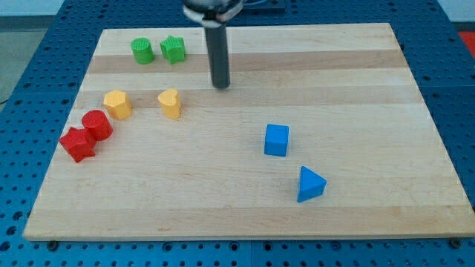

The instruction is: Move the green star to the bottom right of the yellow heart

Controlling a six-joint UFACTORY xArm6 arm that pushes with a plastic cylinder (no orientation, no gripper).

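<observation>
Camera view: green star-shaped block (173,49) near wooden board's (356,81) top edge, just right of green cylinder (142,51). My tip (220,86) right of star and lower, apart, touching no block. Yellow heart-shaped block (170,103) below star, left of tip.

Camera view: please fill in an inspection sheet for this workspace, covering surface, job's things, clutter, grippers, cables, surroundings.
Surface: wooden board, flat, on a blue perforated table.
Job's things: green star near the view's top left; yellow heart below it, apart.
Clutter: green cylinder, yellow block, red cylinder, red star, blue cube, blue triangle.
Grippers: one; my tip is right of the green star, touching no block.
Cables: nothing seen.
Surroundings: grey floor strip at the view's top left.
</observation>
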